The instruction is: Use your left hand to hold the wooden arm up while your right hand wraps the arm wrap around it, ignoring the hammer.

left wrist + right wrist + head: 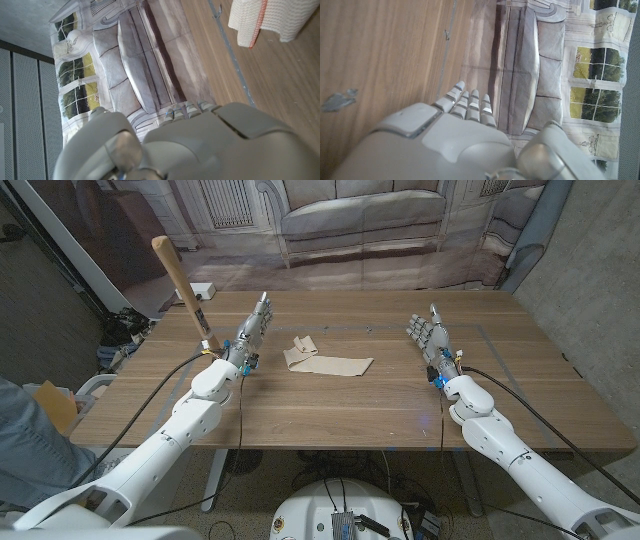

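Wooden table with both robot hands raised and holding nothing. Left hand stands fingers extended, beside the upright wooden arm at the table's left edge, not touching it. Arm wrap, beige, lies flat at table centre between the hands. Right hand, fingers extended, stands well apart from it.
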Robot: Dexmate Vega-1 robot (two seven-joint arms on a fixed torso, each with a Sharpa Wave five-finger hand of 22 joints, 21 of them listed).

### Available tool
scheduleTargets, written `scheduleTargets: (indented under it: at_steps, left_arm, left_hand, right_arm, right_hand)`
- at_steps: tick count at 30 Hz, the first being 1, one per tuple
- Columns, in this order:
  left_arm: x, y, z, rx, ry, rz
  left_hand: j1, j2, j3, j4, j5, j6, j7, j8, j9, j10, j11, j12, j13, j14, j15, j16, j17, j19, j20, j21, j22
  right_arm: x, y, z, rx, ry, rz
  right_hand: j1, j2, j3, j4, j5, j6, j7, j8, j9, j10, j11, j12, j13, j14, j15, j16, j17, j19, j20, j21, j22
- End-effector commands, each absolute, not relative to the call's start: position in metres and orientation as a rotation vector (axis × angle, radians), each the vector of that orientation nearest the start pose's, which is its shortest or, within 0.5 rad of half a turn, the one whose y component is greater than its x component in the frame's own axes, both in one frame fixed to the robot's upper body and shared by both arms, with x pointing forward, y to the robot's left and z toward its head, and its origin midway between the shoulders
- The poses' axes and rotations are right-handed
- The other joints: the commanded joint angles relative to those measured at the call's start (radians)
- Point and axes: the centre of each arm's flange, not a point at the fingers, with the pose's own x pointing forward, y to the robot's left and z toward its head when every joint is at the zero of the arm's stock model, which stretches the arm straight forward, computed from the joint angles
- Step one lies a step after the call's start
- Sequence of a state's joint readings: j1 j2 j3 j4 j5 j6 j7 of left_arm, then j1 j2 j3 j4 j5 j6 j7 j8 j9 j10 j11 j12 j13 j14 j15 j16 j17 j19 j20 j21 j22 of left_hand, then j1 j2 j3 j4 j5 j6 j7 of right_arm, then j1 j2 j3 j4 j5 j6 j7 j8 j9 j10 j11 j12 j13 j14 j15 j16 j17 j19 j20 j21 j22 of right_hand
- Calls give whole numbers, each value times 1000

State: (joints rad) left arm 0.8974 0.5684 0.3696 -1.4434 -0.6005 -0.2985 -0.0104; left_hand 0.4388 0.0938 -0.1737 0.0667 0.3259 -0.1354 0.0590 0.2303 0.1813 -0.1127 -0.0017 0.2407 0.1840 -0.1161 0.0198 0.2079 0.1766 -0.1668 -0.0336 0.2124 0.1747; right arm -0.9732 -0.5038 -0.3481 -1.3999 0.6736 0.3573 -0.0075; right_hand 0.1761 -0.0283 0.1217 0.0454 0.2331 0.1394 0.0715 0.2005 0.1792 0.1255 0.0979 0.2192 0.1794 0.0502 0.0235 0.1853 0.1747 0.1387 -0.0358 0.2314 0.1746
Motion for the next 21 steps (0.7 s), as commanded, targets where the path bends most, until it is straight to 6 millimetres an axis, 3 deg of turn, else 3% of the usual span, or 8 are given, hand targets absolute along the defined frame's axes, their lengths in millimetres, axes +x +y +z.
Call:
scheduleTargets:
  at_steps: [1, 21]
  left_arm:
    - [596, 266, -22, 104, -670, -243]
    - [559, 276, -63, 121, -666, -254]
  left_hand:
    - [21, 0, 2, -11, -1, 16, 1, 10, 3, 14, 1, 5, 2, 15, -2, 7, 3, -42, -19, 1, 4]
    - [78, 19, 20, -39, -19, 77, -3, 16, 4, 71, -3, 10, 2, 67, -3, 8, 2, -8, -7, 5, 5]
  right_arm:
    - [627, -280, -69, 134, -610, 218]
    - [615, -275, -66, 102, -622, 217]
  right_hand:
    - [11, 2, 2, -8, 5, 12, -3, 6, 6, 8, 0, 4, 5, 8, 5, 5, 6, 2, -26, -1, 5]
    - [18, 8, 4, -12, 3, 17, -5, 4, 6, 10, 3, 3, 5, 9, 6, 4, 6, 2, -22, -7, 6]
